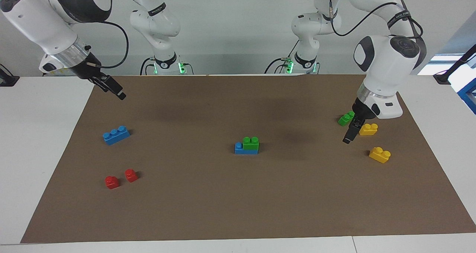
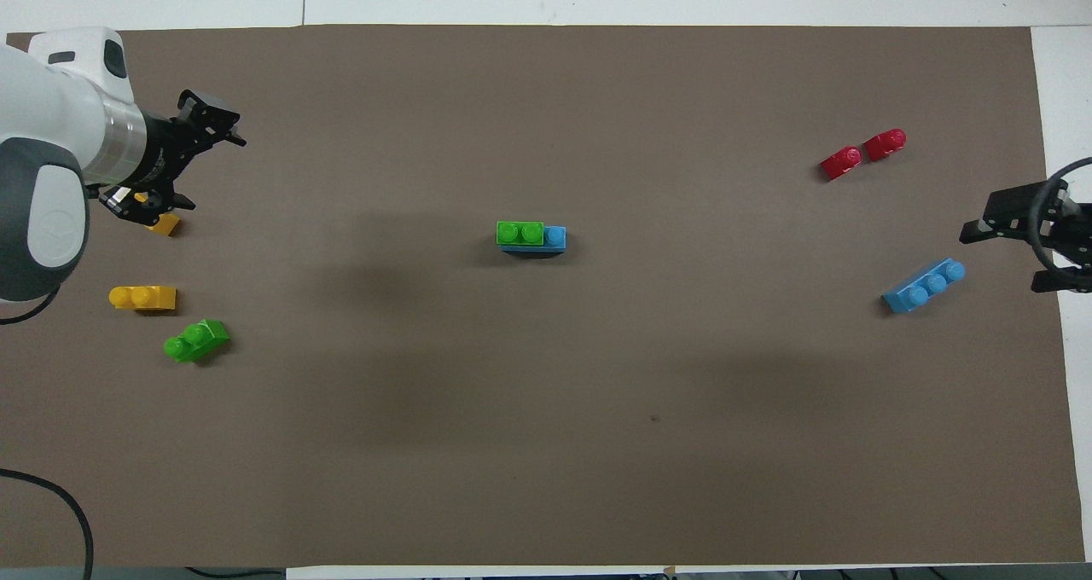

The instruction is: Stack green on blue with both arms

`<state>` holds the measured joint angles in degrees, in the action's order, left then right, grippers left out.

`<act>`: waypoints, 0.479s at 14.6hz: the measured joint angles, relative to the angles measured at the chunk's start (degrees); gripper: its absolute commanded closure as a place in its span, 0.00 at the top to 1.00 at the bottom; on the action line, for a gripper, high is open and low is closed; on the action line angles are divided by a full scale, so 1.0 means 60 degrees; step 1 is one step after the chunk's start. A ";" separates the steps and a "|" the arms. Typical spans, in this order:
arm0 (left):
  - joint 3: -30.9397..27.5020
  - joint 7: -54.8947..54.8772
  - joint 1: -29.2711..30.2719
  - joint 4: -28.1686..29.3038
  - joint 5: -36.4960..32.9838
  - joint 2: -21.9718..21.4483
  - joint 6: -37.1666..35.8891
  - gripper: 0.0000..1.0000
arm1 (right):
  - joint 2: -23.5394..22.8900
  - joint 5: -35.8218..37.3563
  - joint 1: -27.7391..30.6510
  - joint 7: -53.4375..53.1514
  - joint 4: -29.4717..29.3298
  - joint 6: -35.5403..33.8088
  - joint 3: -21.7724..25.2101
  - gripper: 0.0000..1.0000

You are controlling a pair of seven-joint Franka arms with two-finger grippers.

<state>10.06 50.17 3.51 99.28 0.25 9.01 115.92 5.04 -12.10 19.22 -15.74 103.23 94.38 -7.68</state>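
Green brick (image 1: 251,143) hides most blue brick (image 1: 240,148) studs | left gripper (image 2: 175,166) partly covers yellow brick (image 2: 162,223)

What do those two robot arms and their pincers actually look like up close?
Both arms are bulky white jointed tubes with dark grey patches at the joints and a silvery ring at the wrist. Black cables loop along them, and green lights glow at their bases. The left gripper and the right gripper are small black two-finger pincers.
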 measured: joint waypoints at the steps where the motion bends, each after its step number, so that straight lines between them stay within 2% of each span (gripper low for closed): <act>1: -0.0002 -0.0545 0.0131 0.0000 0.0038 -0.0057 -0.0160 1.00 | 0.0091 0.0267 0.0116 0.0582 -0.0019 -0.0042 0.0007 1.00; 4: -0.0014 -0.2070 0.0480 0.0000 0.0080 -0.0205 -0.0555 1.00 | 0.0399 0.0773 0.0188 0.1806 -0.0076 -0.0074 0.0125 1.00; 7: -0.0046 -0.3008 0.0667 -0.0001 0.0087 -0.0372 -0.0794 1.00 | 0.0709 0.0858 0.0148 0.2318 -0.0096 -0.0222 0.0088 1.00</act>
<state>9.79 32.12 7.51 99.27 0.77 6.78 111.16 9.29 -6.95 20.10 -1.83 102.65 93.05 -7.15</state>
